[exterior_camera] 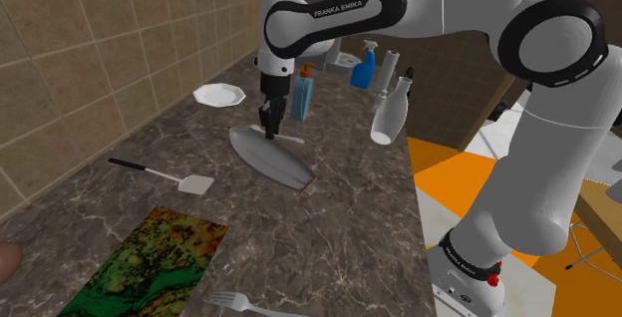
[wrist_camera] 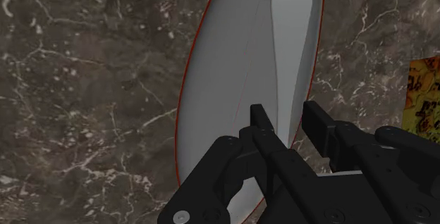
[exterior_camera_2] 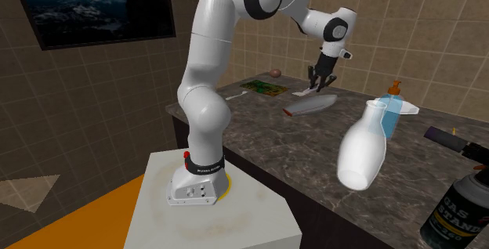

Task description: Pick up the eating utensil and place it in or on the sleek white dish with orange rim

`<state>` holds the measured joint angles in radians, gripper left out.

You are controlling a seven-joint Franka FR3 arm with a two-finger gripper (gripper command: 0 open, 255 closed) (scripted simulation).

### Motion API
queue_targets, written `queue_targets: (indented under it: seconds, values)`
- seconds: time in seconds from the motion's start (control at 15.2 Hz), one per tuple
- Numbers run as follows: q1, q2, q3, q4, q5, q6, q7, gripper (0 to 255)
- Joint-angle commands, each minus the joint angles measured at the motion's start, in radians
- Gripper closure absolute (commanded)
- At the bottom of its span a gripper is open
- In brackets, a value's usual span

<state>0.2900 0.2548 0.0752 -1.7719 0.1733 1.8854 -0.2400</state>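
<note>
A grey fork (exterior_camera: 242, 305) lies on the dark marble counter near its front edge, beside a colourful mat. The long oval white dish with an orange rim (exterior_camera: 281, 162) sits mid-counter, far from the fork. My black gripper (exterior_camera: 269, 126) hangs just above the dish's far end, pointing down. In the wrist view the dish (wrist_camera: 225, 82) lies right under the gripper (wrist_camera: 289, 120), whose fingers stand a little apart with a pale utensil clasped between them. From the second exterior view the gripper (exterior_camera_2: 318, 88) hovers over the dish (exterior_camera_2: 313, 105).
A white spatula (exterior_camera: 169, 176) lies between the mat (exterior_camera: 159, 260) and the dish. A small white plate (exterior_camera: 218, 95), a blue soap dispenser (exterior_camera: 301, 94), a blue spray bottle (exterior_camera: 364, 68) and a white bottle (exterior_camera: 391, 114) stand behind and beside the dish. The counter edge runs along the shoulder view's right.
</note>
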Motion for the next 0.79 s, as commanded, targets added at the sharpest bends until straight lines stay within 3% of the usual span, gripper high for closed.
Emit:
queue_targets:
  seconds: [0.0,0.46,0.73]
  values:
    - [0.000,0.018,0.000,-0.003,0.000,0.021,-0.004,255]
    - [0.002,0.052,0.000,-0.049,0.003,0.101,-0.016,255]
    - [0.002,0.052,0.000,-0.049,0.003,0.101,-0.016,255]
